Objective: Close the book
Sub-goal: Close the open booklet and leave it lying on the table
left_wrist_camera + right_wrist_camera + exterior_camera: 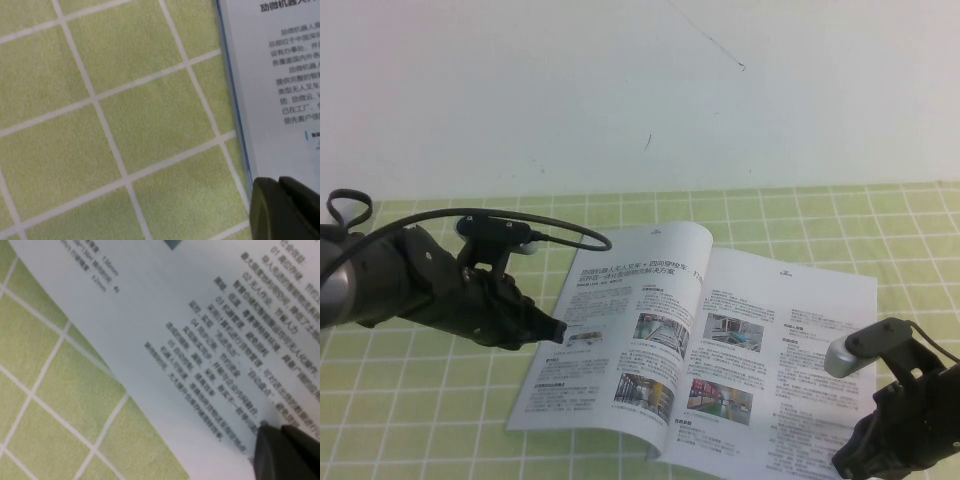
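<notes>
An open book (740, 300) with printed text and colour photos lies flat on the green checked cloth; its left page arches up a little near the spine. My left gripper (558, 326) is shut and empty, its tip low at the book's left edge (240, 130). In the left wrist view its dark fingers (285, 210) sit side by side with no gap over the page margin. My right gripper (847, 462) is shut, hovering at the near right corner of the right page (200, 315). Its fingers (287, 452) are together over the printed lines.
The green cloth (430, 400) with white grid lines covers the table to the white wall behind. A black cable (560, 230) loops from the left arm over the cloth just left of the book.
</notes>
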